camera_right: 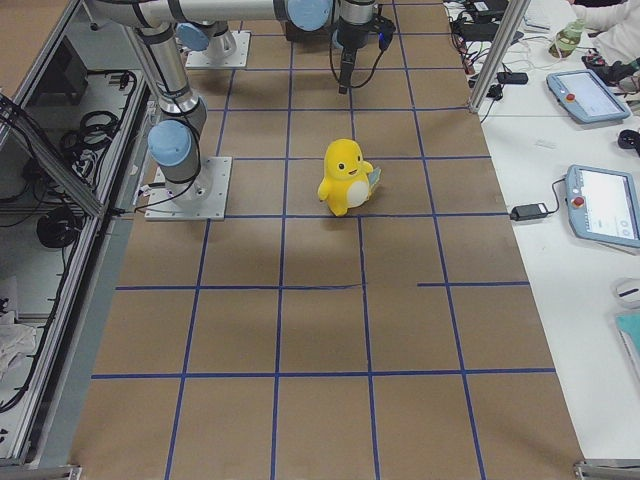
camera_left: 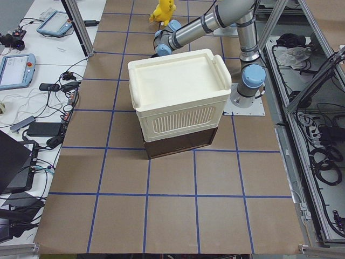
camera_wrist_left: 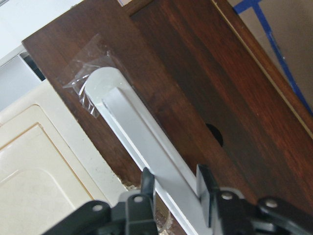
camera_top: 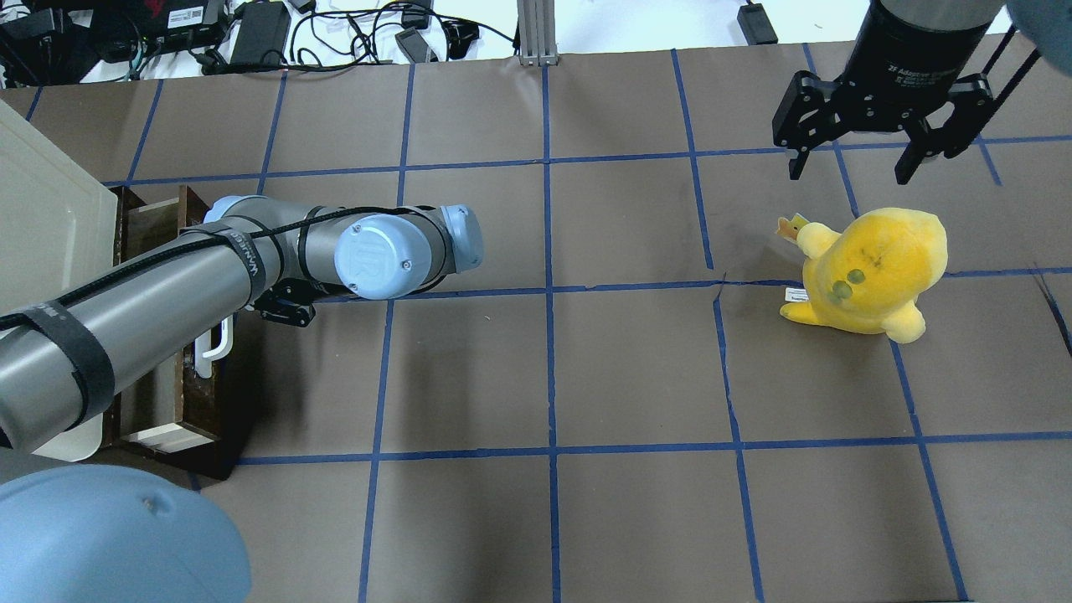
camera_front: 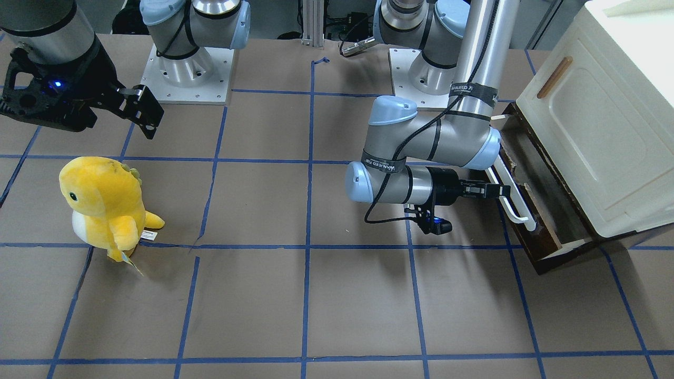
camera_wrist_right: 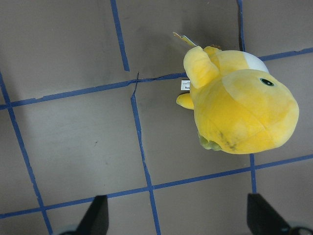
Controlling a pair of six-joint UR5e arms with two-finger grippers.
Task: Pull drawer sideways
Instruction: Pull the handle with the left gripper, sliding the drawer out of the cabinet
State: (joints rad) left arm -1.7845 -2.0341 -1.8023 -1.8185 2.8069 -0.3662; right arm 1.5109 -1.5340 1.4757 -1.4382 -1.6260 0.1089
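The drawer (camera_front: 537,231) with a dark brown worn front and a long white bar handle (camera_front: 513,202) sticks out partly open from under the cream cabinet (camera_front: 595,131). My left gripper (camera_front: 500,190) is shut on the white bar handle. In the left wrist view the fingers (camera_wrist_left: 147,182) sit on both sides of the handle (camera_wrist_left: 142,132) against the dark front (camera_wrist_left: 195,78). In the overhead view the drawer (camera_top: 197,402) is mostly hidden under my left arm. My right gripper (camera_top: 867,155) hangs open and empty above the table, far from the drawer.
A yellow plush toy (camera_front: 105,205) stands on the brown paper with blue tape grid, under my right gripper; it also shows in the right wrist view (camera_wrist_right: 239,107). The cream cabinet door with a small tan handle (camera_front: 554,77) faces the middle of the table. Cables and devices (camera_top: 268,33) lie beyond the table's far edge.
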